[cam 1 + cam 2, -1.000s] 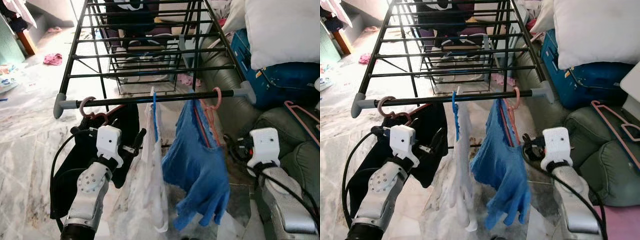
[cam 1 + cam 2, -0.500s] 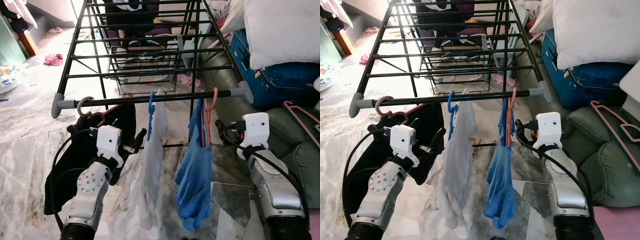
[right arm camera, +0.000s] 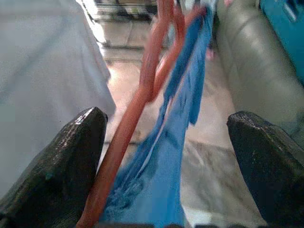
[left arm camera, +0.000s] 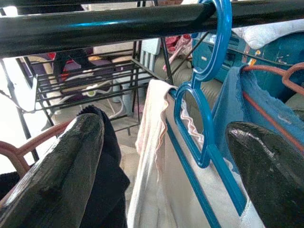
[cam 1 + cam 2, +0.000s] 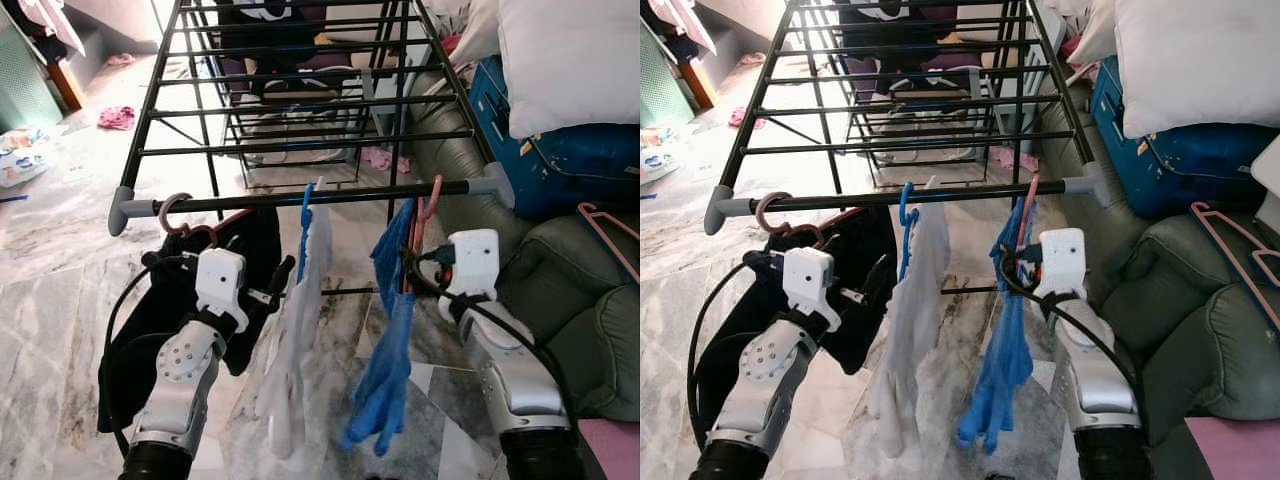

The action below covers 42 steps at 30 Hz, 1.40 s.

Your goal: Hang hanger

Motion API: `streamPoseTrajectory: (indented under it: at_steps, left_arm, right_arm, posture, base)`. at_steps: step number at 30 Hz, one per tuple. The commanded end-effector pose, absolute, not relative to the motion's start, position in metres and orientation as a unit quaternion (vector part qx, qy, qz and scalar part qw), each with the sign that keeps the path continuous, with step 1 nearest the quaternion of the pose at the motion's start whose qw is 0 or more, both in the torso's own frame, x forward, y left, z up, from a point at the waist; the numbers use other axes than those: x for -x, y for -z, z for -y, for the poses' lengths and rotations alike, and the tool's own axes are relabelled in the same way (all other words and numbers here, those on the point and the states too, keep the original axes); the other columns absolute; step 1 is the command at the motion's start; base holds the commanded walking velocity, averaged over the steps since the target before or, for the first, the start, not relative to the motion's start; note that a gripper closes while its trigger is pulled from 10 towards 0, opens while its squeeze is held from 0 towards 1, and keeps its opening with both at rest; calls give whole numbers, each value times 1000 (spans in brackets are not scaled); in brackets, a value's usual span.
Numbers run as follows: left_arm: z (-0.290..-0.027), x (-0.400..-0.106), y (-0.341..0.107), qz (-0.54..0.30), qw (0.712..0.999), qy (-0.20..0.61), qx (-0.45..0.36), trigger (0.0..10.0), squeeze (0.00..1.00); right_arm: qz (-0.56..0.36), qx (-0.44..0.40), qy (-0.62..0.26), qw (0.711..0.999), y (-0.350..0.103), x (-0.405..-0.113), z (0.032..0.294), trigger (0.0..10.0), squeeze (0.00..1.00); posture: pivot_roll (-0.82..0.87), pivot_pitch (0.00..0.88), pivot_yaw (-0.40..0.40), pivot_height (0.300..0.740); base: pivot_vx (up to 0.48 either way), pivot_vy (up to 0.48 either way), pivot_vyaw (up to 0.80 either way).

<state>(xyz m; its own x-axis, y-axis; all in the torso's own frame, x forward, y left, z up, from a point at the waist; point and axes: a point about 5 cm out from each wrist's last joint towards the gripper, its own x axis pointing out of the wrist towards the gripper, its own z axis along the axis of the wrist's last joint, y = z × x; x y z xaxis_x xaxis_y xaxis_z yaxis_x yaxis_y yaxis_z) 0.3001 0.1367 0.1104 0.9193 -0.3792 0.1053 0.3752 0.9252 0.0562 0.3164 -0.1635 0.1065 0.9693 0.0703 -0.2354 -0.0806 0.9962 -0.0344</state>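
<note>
A black drying rack's front rail (image 5: 250, 202) carries three hangers. A dusty pink hanger (image 5: 174, 211) holds a black garment (image 5: 135, 350) at the left. A blue hanger (image 5: 306, 205) holds a white garment (image 5: 300, 330) in the middle. A salmon hanger (image 5: 432, 194) holds a blue garment (image 5: 385, 380) at the right. My left gripper (image 5: 218, 252) is open below the rail, between the black and white garments; the blue hanger (image 4: 202, 109) hangs beyond its fingers. My right gripper (image 5: 411, 268) is open, with the salmon hanger's arm (image 3: 142, 95) and blue cloth (image 3: 161, 156) between its fingers.
A green sofa (image 5: 570, 300) stands at the right with a loose pink hanger (image 5: 605, 235) on it. Behind it are a blue bag (image 5: 560, 160) and a white pillow (image 5: 570, 60). Marble floor (image 5: 50, 280) lies below, with a pink cloth (image 5: 115, 117) far left.
My right gripper has moved left, from beside the sofa to the salmon hanger. The blue garment has swung and turned edge-on. The left arm has barely moved.
</note>
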Motion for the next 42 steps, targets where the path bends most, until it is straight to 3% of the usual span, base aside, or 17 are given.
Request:
streamPoseTrajectory:
  at_steps: [1,12,23,33,38,42]
  left_arm:
    - [-137,-300,-108,49,978,200,-24,10000,0]
    - [-136,-300,-105,44,977,206,-27,10000,0]
    - [-135,-303,-103,37,976,214,-33,10000,0]
    - [-139,-302,-102,36,977,207,-38,10000,0]
    - [-141,-301,-102,34,977,207,-43,10000,0]
    - [-141,-301,-102,33,977,207,-44,10000,0]
  right_arm:
    - [-143,16,-23,989,-98,-315,169,10000,0]
    - [-134,45,24,990,-102,-312,196,10000,0]
    - [-133,54,-55,988,-112,-323,195,10000,0]
    - [-125,60,-52,989,-120,-330,209,10000,0]
    - [-163,52,-143,975,-109,-329,200,10000,0]
    - [-166,53,-148,974,-109,-330,203,9922,0]
  posture:
    - [-36,121,46,740]
    - [-45,127,55,740]
    - [-47,122,63,740]
    - [-29,121,61,740]
    - [-24,127,66,740]
    - [-24,127,65,740]
  base:
    - [0,0,0]
    - [0,0,0]
    - [0,0,0]
    - [0,0,0]
    - [0,0,0]
    - [0,0,0]
